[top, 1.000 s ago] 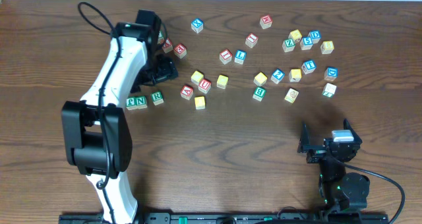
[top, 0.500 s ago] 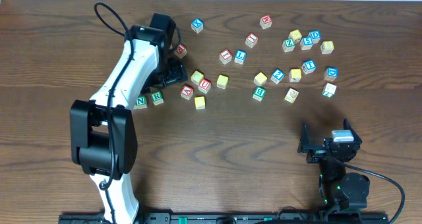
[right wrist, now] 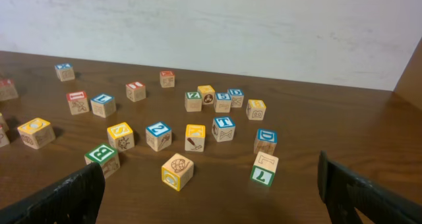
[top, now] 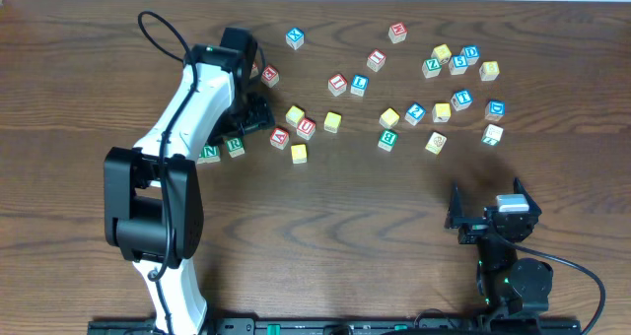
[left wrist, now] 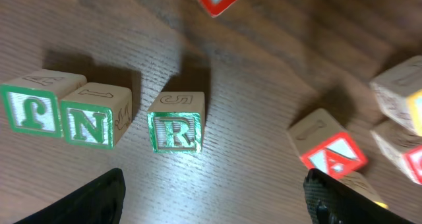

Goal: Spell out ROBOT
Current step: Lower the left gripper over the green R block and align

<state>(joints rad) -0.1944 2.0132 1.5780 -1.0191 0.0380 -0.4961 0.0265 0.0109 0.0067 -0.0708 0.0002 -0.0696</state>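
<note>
Beside the green-faced wooden R cube (left wrist: 175, 128), your left gripper (left wrist: 214, 191) hangs spread wide, likely lining up ROBOT's first letter, while your right gripper (right wrist: 211, 178) rests open.

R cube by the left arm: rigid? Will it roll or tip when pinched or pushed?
R cube looks like solid wood: probably rigid and light. It has flat faces and sits square on the table, so it should slide, not roll. N cube sits close beside it, not touching, and may get nudged.
</note>
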